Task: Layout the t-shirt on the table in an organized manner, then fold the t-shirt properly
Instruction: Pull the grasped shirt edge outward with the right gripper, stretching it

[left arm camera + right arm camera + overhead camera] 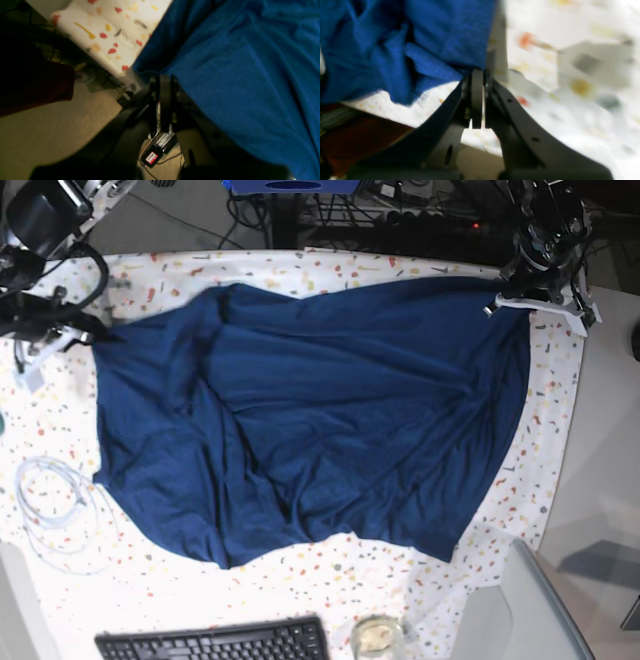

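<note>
Mostly t-shirt, speckled table, keyboard

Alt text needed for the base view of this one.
A dark blue t-shirt lies spread, wrinkled, across a speckled white table. Each arm holds a far corner: left gripper, right gripper. A keyboard and coiled cable sit nearby.

Both arms reach out, jaws pressed together.
Left gripper sits at about two o'clock in the base view; right gripper at about ten o'clock, each pinching cloth.
</note>
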`<action>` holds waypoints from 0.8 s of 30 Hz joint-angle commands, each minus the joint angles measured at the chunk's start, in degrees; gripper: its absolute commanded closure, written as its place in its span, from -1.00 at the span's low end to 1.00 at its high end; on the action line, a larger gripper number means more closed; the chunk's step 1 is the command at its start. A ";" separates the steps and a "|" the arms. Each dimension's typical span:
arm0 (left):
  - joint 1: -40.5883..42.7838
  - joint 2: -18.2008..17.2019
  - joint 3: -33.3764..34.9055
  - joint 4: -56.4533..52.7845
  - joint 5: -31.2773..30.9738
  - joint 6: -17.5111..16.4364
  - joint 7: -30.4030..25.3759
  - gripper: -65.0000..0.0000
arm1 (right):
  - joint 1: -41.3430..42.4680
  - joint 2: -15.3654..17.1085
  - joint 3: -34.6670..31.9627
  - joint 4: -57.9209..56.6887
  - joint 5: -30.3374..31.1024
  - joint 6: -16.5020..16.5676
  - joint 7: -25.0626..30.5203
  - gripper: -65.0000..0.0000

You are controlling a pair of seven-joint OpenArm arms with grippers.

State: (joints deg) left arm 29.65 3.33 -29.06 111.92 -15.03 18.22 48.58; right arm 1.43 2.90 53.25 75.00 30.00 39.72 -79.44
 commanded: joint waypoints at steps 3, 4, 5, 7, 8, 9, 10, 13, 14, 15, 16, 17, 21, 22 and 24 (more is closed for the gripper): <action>0.02 -0.39 -0.52 1.71 0.04 0.11 -0.80 1.00 | -0.86 1.54 -0.38 4.34 1.17 0.28 -0.56 0.98; -0.15 -0.39 -0.61 1.88 0.04 0.11 -0.80 1.00 | -1.30 1.90 -0.46 4.95 1.08 0.28 -0.56 0.98; -0.15 -0.39 -0.61 1.97 0.04 0.11 -0.80 1.00 | -1.65 1.90 -0.55 5.57 0.99 0.28 -0.56 0.98; -0.24 -0.30 -0.61 2.06 -0.05 0.02 -0.80 1.00 | -2.71 3.30 -0.55 7.59 0.90 0.28 -0.56 0.98; -0.24 -0.30 -0.61 2.41 -0.14 0.02 -0.80 1.00 | -3.15 4.01 -0.64 8.47 0.90 0.28 -0.56 0.98; -0.24 -0.21 -0.61 2.76 -0.14 0.02 -0.80 1.00 | -3.41 4.62 -0.64 9.26 0.90 0.28 -0.56 0.98; -0.24 -0.12 -0.70 3.11 -0.75 0.02 -0.80 1.00 | -3.67 5.15 -0.64 9.79 0.90 0.28 -0.56 0.98; -0.33 -0.39 -2.37 3.20 -8.67 0.02 -0.80 1.00 | -4.29 7.43 -0.55 10.58 1.25 0.28 -0.56 0.98; -0.77 -0.39 -3.25 3.20 -11.74 0.02 -0.80 1.00 | -4.20 7.79 -0.64 10.58 1.25 0.28 -0.56 0.98; -1.56 -0.48 -4.13 3.20 -15.35 0.02 -0.80 1.00 | -4.11 7.87 -0.73 10.84 1.08 0.28 -0.56 0.98; -2.18 -0.48 -4.83 3.11 -17.90 0.11 -0.71 1.00 | -3.85 7.87 -0.73 11.02 0.99 0.28 -0.56 0.98; -2.70 -0.48 -4.92 3.03 -18.69 0.20 -0.71 1.00 | -3.15 8.14 -0.73 11.02 0.99 0.28 -0.56 0.98; -4.99 -0.12 -2.28 2.85 -16.23 0.20 -0.71 1.00 | -2.00 9.28 -3.10 10.84 1.25 -2.85 -0.56 0.98; -5.43 -0.04 -1.05 2.85 -15.52 0.20 -0.71 1.00 | -2.00 9.28 -3.98 11.11 1.25 -3.46 -0.56 0.98; -5.78 0.49 0.44 2.85 -15.17 0.20 -0.71 1.00 | -1.48 9.28 -5.12 11.64 0.99 -3.90 -0.56 0.98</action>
State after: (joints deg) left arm 23.73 3.99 -28.38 113.86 -30.13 18.39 48.66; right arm -0.78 11.18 47.97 85.52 30.55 36.40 -80.29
